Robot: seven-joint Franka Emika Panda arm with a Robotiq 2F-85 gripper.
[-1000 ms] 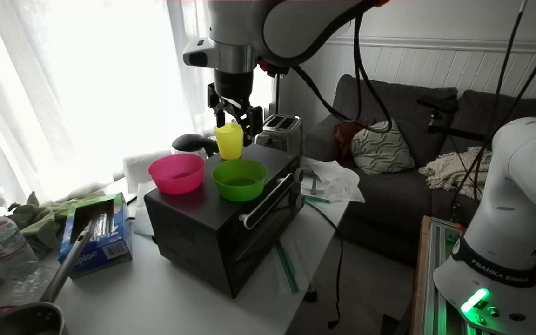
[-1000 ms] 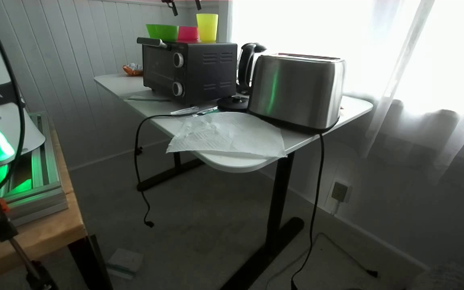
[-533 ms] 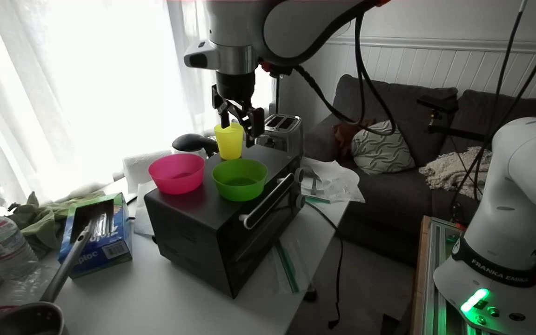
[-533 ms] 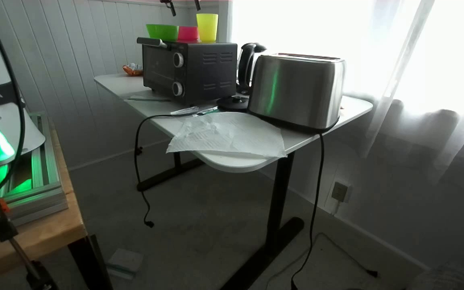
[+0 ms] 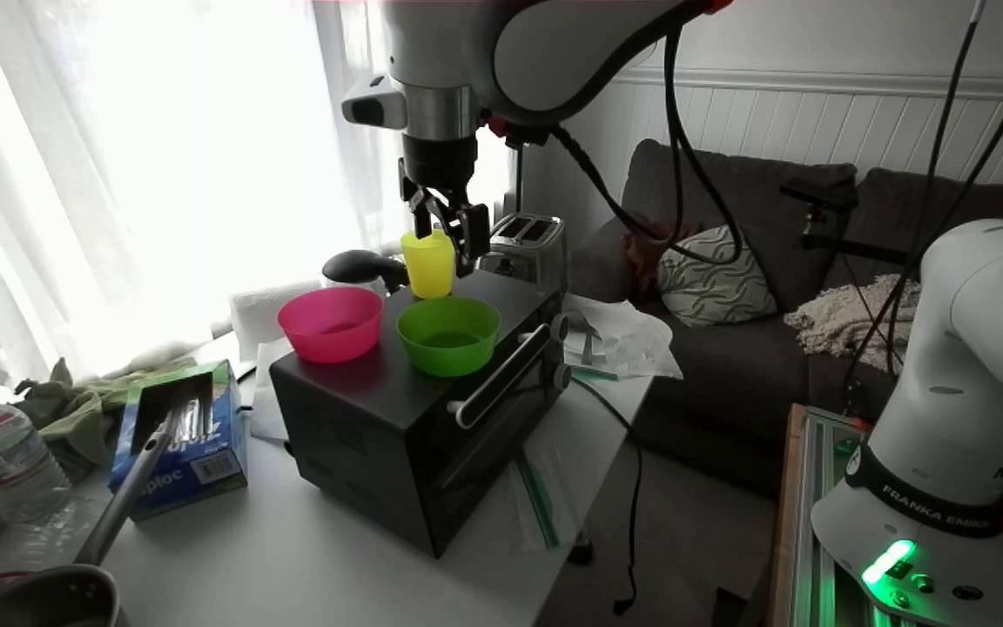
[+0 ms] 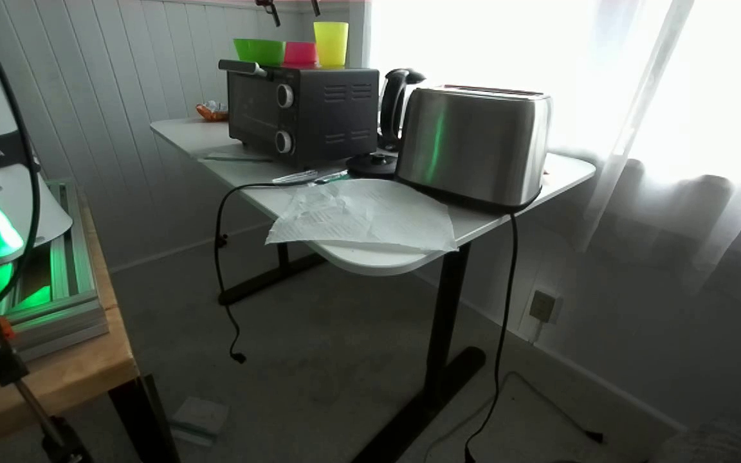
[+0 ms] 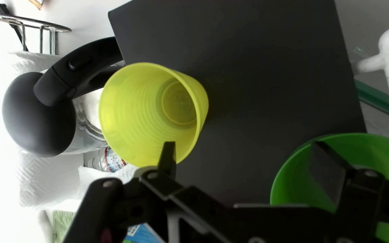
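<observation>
My gripper (image 5: 444, 252) is open and empty, pointing down above the dark toaster oven (image 5: 362, 466). In the wrist view its fingers (image 7: 243, 145) stand wide apart, one over the near rim of a yellow cup (image 7: 147, 111), the other over a green bowl (image 7: 290, 182). No contact shows. The yellow cup (image 5: 428, 272) stands upright on the oven's rear edge. The green bowl (image 5: 447, 353) and a pink bowl (image 5: 332, 335) stand upright beside it on the oven top. In an exterior view only the fingertips (image 6: 297, 18) show at the top edge, above the bowls and cup (image 6: 330, 45).
A kettle with a black handle (image 7: 39, 114) stands behind the oven, close to the cup. A steel toaster (image 6: 473, 148) stands at the oven's knob end. A Ziploc box (image 5: 184, 461), a pan (image 5: 49, 596) and a water bottle (image 5: 23, 461) are on the white table (image 5: 292, 557).
My gripper has turned a little. The fingers stay open. The cup and bowls have not moved.
</observation>
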